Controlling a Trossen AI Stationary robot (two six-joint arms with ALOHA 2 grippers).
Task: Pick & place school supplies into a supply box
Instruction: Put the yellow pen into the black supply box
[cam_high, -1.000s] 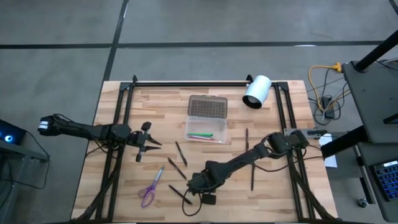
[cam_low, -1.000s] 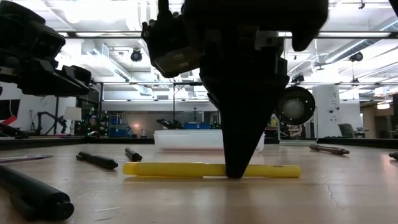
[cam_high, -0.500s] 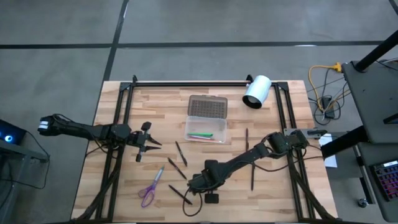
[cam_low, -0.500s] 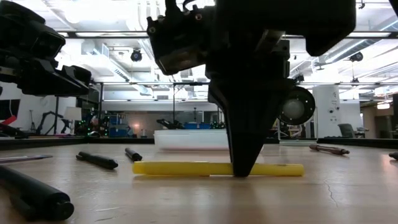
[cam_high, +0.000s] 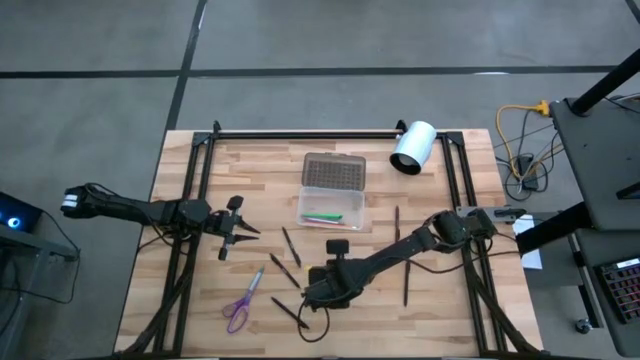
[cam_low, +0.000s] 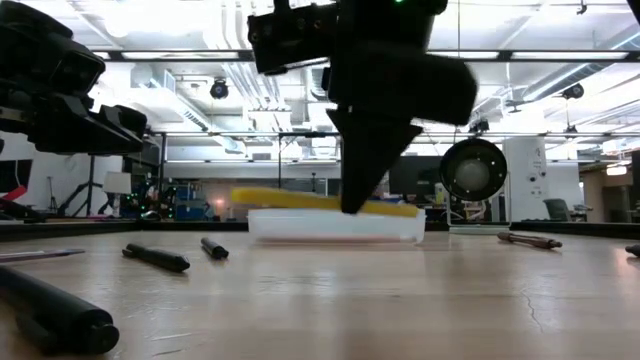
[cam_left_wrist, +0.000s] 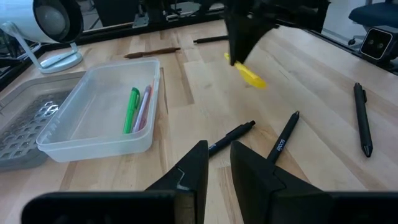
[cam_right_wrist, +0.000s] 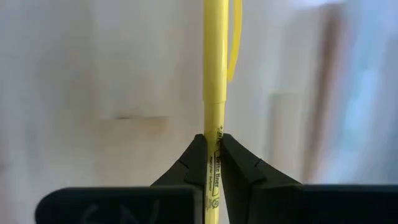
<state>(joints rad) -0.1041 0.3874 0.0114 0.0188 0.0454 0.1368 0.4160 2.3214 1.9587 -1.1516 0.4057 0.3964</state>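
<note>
The right gripper (cam_right_wrist: 211, 163) has its fingers clenched near mid-length on a slim yellow plastic pen (cam_right_wrist: 214, 81), lifted off the tabletop. Light, stiff, probably slippery; a central hold suits it. The left gripper (cam_left_wrist: 216, 163) waits, fingers slightly parted, empty.

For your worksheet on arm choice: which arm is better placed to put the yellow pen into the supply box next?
The right: its gripper already clamps the yellow pen off the table, near the supply box. The left gripper waits empty, farther away.

Your right gripper (cam_right_wrist: 211, 163) pinches the yellow pen (cam_right_wrist: 215, 81) between its fingers, above the table (cam_low: 420, 300); the supply box (cam_low: 335, 225) lies beyond them.
</note>
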